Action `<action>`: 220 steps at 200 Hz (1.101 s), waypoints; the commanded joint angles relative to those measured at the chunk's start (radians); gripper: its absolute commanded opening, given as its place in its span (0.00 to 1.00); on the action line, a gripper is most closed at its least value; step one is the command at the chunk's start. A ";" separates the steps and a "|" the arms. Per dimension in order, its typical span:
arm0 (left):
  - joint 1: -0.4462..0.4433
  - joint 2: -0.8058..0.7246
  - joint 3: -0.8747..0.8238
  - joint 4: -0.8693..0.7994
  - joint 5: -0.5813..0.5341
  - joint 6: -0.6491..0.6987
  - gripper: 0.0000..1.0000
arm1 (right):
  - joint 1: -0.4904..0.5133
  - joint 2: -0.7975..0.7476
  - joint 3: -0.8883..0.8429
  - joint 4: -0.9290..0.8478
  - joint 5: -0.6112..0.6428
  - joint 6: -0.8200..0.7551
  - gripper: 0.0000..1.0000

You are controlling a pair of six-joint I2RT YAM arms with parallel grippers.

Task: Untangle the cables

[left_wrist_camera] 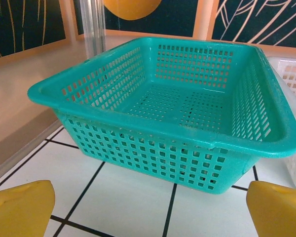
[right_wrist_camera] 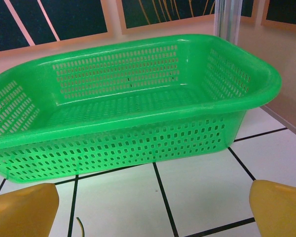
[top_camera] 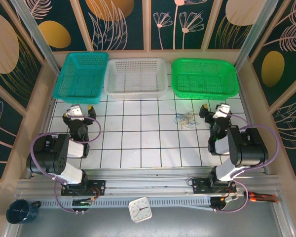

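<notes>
Left gripper point(top_camera: 80, 106) and right gripper point(top_camera: 215, 106) are held with jaws spread wide and empty — the knotted cables point(top_camera: 186, 118) are seen on the tiled table point(top_camera: 138, 140) just beside the right gripper, on its left.

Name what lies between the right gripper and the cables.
Only bare tile: in the top view the cables lie just left of the open right gripper, apart from it.

cables point(top_camera: 186, 119): knot too small, crossings unclear | white basket point(left_wrist_camera: 293, 74): cut off at pic edge
</notes>
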 commanded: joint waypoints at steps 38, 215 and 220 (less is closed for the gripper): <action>0.005 -0.065 0.026 -0.044 0.035 0.004 0.99 | -0.003 -0.093 -0.013 -0.015 -0.019 -0.004 0.99; -0.123 -0.491 0.341 -0.916 0.292 -0.452 0.99 | 0.033 -0.438 0.568 -1.507 -0.324 0.532 0.78; -0.143 -0.487 0.343 -0.924 0.290 -0.456 0.99 | 0.043 -0.432 0.563 -1.507 -0.320 0.545 0.76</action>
